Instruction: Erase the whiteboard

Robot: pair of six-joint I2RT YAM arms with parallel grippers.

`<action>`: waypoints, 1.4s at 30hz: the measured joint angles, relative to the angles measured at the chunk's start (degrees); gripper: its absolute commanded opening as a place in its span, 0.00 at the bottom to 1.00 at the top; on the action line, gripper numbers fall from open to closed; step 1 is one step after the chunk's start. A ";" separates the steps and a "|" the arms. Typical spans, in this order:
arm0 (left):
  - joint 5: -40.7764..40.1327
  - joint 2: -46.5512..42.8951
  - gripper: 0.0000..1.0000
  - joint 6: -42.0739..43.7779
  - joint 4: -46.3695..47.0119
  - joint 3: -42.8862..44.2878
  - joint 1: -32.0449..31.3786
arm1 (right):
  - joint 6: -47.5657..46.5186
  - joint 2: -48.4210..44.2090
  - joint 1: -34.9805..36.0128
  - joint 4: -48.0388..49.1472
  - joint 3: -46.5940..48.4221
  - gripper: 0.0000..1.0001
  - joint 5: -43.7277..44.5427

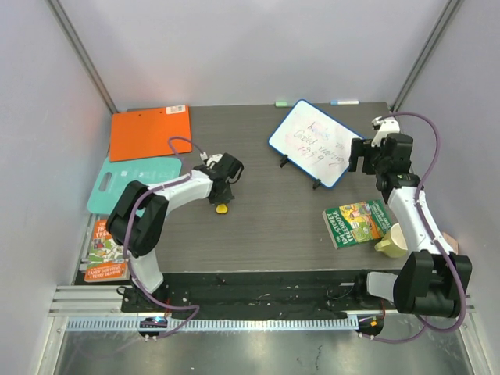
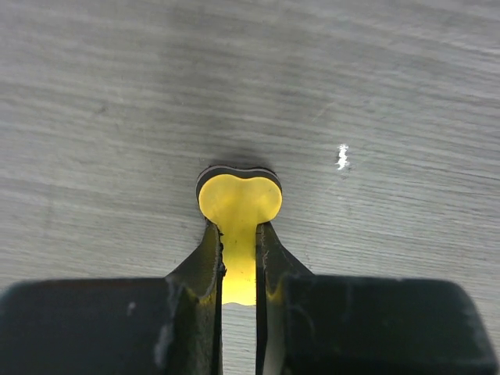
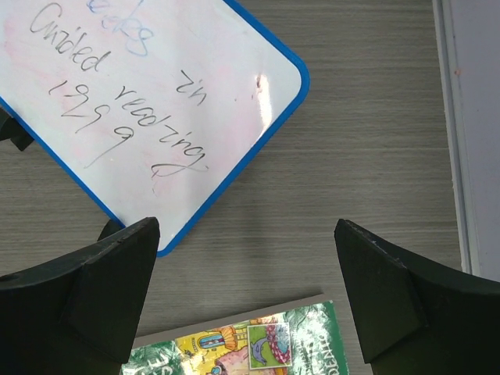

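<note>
The whiteboard, blue-framed and on black feet, stands at the back right of the table with dark handwriting on it. In the right wrist view the whiteboard fills the upper left. My right gripper hovers just off its right edge, jaws wide open and holding nothing. My left gripper is down on the table left of centre, shut on a small flat yellow piece with a dark underside. The left gripper's fingers pinch the narrow stem of that piece; its rounded head sticks out past the fingertips.
An orange clipboard and a teal board lie at the back left, a picture book below them. A green book and a yellow cup sit near the right arm. A marker lies along the back edge.
</note>
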 measured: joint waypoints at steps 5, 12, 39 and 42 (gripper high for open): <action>0.50 -3.54 0.00 6.86 4.46 0.11 -0.26 | 1.81 5.18 -2.93 -1.77 2.51 0.98 -4.09; 3.37 -1.73 0.00 15.32 7.02 13.99 -1.01 | 3.02 10.86 -4.74 -3.26 8.61 0.96 -13.94; 14.01 23.30 0.00 24.26 5.31 48.83 -1.55 | 2.05 47.87 -16.50 -4.76 37.53 0.69 -53.92; 15.02 25.20 0.00 24.13 5.25 50.47 -1.55 | 0.98 50.45 -16.48 -7.32 38.93 0.54 -55.74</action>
